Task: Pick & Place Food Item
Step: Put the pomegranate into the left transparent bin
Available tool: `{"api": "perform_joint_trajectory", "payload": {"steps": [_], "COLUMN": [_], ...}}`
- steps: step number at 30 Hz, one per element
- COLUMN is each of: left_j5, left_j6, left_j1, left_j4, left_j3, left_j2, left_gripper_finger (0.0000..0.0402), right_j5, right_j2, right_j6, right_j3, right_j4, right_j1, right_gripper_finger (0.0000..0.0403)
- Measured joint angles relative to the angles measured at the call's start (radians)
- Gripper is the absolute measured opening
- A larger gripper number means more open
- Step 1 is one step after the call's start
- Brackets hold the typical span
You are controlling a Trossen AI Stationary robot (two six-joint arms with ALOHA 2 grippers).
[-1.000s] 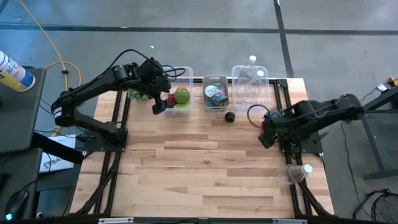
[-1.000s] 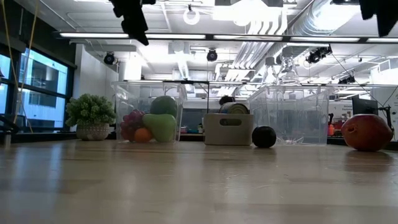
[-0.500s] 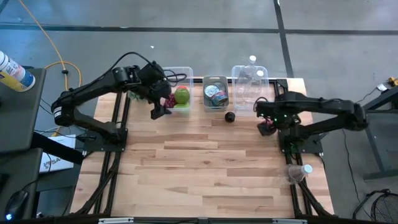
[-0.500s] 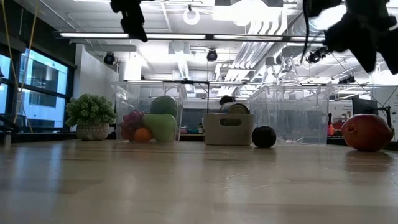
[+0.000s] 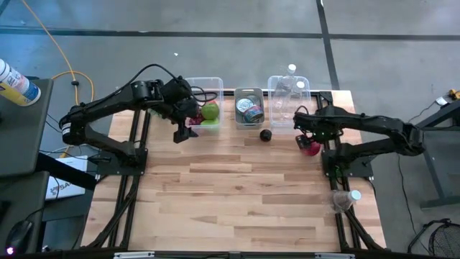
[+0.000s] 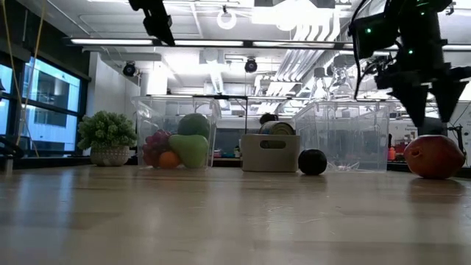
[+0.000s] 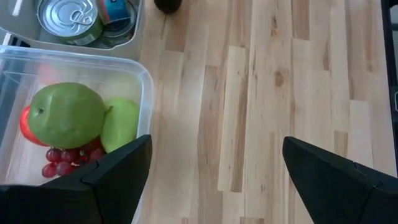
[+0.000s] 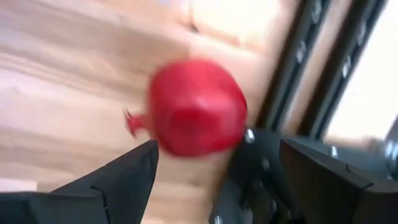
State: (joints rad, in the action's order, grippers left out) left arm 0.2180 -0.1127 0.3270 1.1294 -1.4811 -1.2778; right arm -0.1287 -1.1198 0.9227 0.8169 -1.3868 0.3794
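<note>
— Two arms are at the table. Which one is busy?

— It looks like the right gripper [image 5: 305, 134]. It hangs just above the round red pomegranate-like fruit [image 5: 310, 147], with its nose pointing down at it. That fruit sits on the wooden table [image 5: 237, 194], close to the right edge, beside the dark metal frame rail.

— Is it holding the fruit?

— No. Its jaws stand wide and there is nothing between them. In the right wrist view the red fruit [image 8: 196, 107] shows in the gap ahead of the two fingers — so I think they are spread to fit around something that fat.

— Why is the other arm up there?

— The left gripper [image 5: 184, 128] hangs high beside the clear plastic fruit bin [image 5: 213, 83], just off its near edge. Its jaws are wide too, and hold nothing. I guess it waits out of the way.

— What is in that bin?

— A green apple [image 7: 67, 116], a pale green pear [image 7: 120, 123] and dark red grapes [image 7: 65, 165], all bunched together. The bin holds fruit, so the red one likely belongs there.

— And the other boxes?

— A grey tub with tin cans [image 5: 249, 110] and a clear bin with empty bottles [image 5: 290, 99]. A small dark round fruit [image 5: 265, 134] lies loose on the table in front of the tub.
</note>
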Motion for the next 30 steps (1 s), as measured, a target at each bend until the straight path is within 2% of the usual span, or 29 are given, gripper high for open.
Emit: {"api": "perform_joint_trajectory", "payload": {"steps": [5,9,12,16,20,24,30], "left_j5": [0.0,-0.001,-0.001,-0.001,-0.002,-0.002,-0.002], "left_j6": [0.0,0.006,0.007,0.008,0.008,0.008,0.008], "left_j1": [-0.004,-0.004,-0.004,-0.004,-0.004,-0.004,-0.004], "left_j4": [0.0,0.0,0.0,0.0,-0.001,-0.009,-0.008], "left_j3": [0.0,0.0,0.0,0.0,0.0,0.0,0.0], "left_j2": [0.0,0.0,0.0,0.0,0.0,0.0,0.0], "left_gripper_finger": [0.0351,0.0351,0.0351,0.0351,0.0351,0.0351,0.0351], "right_j5": [-0.055,-0.041,0.02,0.002,0.016,0.061,0.032], "right_j2": [0.0,0.0,-0.001,-0.012,-0.011,-0.011,-0.01], "right_j6": [-0.039,-0.056,-0.069,-0.159,-0.122,-0.062,-0.032], "right_j3": [0.0,-0.009,-0.052,-0.062,-0.093,-0.156,-0.207], "right_j4": [0.04,0.051,0.129,0.161,0.174,0.27,0.344], "right_j1": [0.001,-0.002,-0.002,-0.002,0.016,0.022,0.003], "right_gripper_finger": [0.0315,0.0314,0.0314,0.0313,0.0313,0.0313,0.0314]}}
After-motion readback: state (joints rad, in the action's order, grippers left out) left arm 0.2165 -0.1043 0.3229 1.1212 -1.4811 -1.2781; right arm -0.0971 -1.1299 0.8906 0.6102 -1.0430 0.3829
